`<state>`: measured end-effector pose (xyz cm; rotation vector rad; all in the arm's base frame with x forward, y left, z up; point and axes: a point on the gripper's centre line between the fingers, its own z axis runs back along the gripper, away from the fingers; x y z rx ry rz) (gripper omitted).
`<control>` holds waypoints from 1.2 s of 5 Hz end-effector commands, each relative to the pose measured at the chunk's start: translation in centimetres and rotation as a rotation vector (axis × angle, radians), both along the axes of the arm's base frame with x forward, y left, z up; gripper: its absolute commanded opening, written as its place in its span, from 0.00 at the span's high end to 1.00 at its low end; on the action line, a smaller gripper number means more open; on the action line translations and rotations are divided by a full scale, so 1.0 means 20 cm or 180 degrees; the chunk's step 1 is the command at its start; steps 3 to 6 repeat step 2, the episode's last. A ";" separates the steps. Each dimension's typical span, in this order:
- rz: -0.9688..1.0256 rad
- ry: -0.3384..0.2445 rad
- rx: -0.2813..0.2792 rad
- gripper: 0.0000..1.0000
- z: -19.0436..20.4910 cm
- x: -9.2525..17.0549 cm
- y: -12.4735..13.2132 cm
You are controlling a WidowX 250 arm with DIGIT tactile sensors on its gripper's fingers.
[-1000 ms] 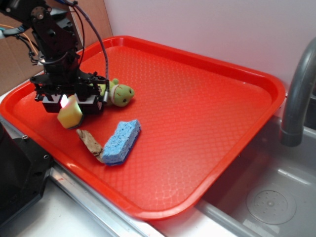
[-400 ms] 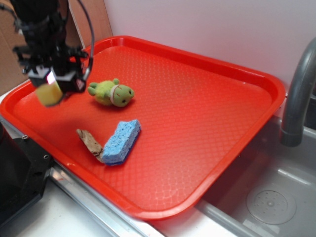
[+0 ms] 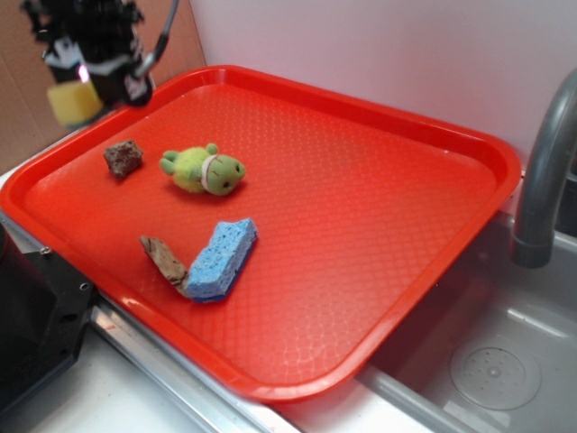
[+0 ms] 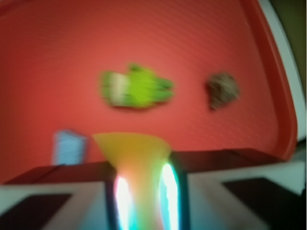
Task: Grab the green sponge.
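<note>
We are seeing the gripper (image 3: 79,90) at the upper left of the exterior frame, raised above the tray's far left corner, its two fingers closed onto the green sponge (image 3: 74,102). Mostly the yellow foam of the sponge is showing; the block is hanging below the black fingers, clear of the tray. In the wrist view the sponge (image 4: 134,153) is sitting wedged between the fingers at the bottom centre, blurred and lit by a glare. We are finding no readable writing or brand marks anywhere. The arm is mostly cut off by the top edge, with a cable looping beside it.

Below the gripper, the red tray (image 3: 379,253) is carrying a small brown lump (image 3: 123,157) at the left, a green plush turtle (image 3: 204,169) just right of it, and lower down a blue sponge (image 3: 222,259) touching a brown scrap (image 3: 163,260). A grey faucet (image 3: 545,180) is standing at the right edge.
</note>
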<state>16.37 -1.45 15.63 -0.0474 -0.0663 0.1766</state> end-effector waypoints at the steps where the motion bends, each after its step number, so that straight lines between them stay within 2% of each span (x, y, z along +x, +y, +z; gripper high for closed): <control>1: -0.0125 -0.0178 -0.0039 1.00 0.11 0.07 -0.08; 2: -0.0048 -0.0082 0.0045 1.00 0.06 0.07 -0.04; 6: -0.0048 -0.0082 0.0045 1.00 0.06 0.07 -0.04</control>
